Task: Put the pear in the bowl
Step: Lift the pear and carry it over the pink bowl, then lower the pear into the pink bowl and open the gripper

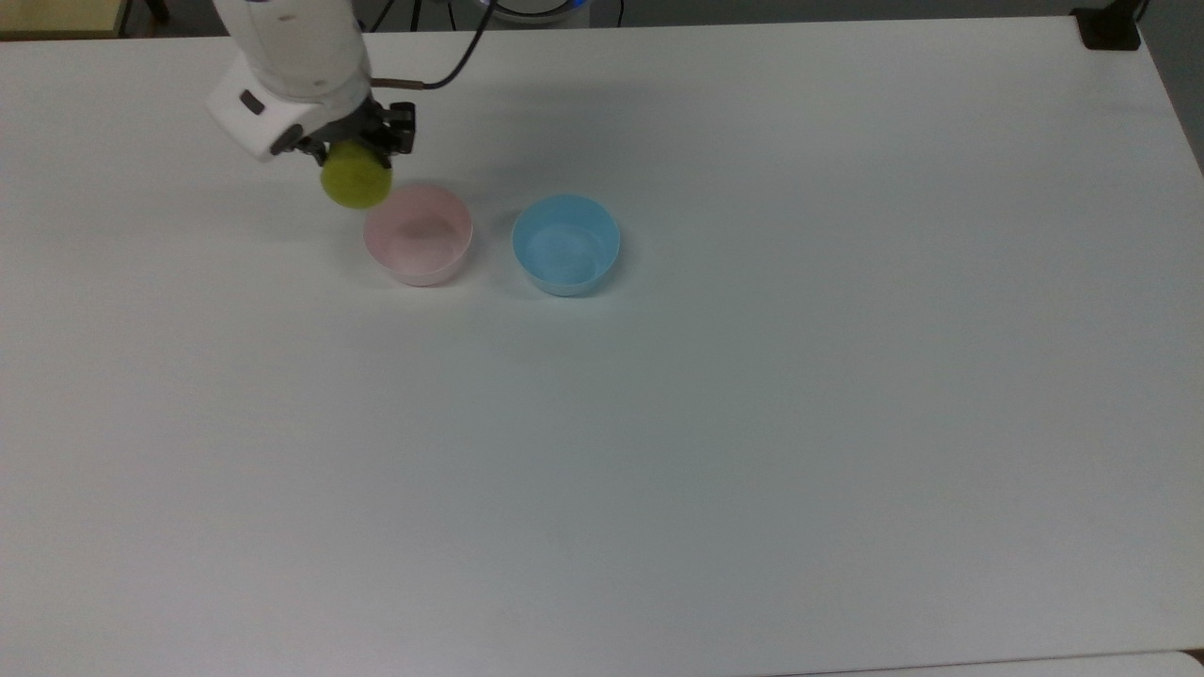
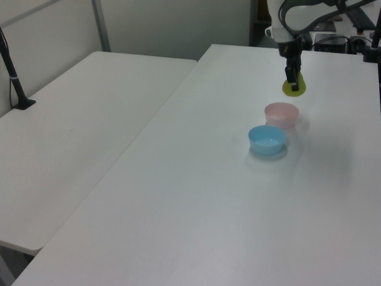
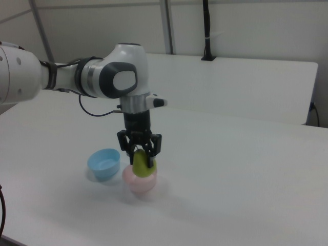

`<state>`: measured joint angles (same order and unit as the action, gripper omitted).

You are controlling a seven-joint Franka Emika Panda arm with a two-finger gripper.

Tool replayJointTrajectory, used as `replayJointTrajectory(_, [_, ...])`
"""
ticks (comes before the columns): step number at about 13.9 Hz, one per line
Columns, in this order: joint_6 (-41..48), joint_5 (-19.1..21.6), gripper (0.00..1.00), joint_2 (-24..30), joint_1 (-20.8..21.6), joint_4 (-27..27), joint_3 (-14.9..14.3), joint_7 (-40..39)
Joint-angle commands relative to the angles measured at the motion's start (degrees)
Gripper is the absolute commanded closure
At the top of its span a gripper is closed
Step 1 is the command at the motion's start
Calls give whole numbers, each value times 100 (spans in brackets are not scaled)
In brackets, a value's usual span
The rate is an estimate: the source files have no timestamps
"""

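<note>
I see the small yellow-green pear [image 1: 356,182] hanging in the air, clamped between the two dark fingers of the arm's gripper [image 1: 361,150], which grasps it near the top. It hangs clear of the white table [image 1: 752,423]. In the top view it sits at the upper-left edge of the small round pale pink plastic bowl [image 1: 419,235], overlapping the rim. In the right view the pear [image 3: 143,164] hangs directly above that bowl [image 3: 139,183], close over its opening, with the gripper [image 3: 140,149] pointing straight down. In the left view the pear [image 2: 293,87] floats above and just behind the pink bowl [image 2: 281,114]. I see a light blue bowl [image 1: 565,244] of the same size standing just beside the pink one, to the top view's right, not touching it.
</note>
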<state>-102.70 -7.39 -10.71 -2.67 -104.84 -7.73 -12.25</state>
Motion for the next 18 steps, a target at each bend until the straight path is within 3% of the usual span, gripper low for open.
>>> replayJointTrajectory(1, [-425,237,67,114,310,-396,-45,214])
replayJointTrajectory(9, [-1278,351,64,-316,460,-458,-36,285])
replayJointTrajectory(12, [-1437,378,56,-396,478,-475,-27,294])
replayJointTrajectory(13, [-1437,378,51,-405,478,-476,-18,302])
replayJointTrajectory(14, [-1446,378,37,-440,469,-476,-1,398])
replayJointTrajectory(16, [-1403,378,21,-432,478,-458,8,478])
replayJointTrajectory(18, [-1289,378,11,-344,478,-441,17,487])
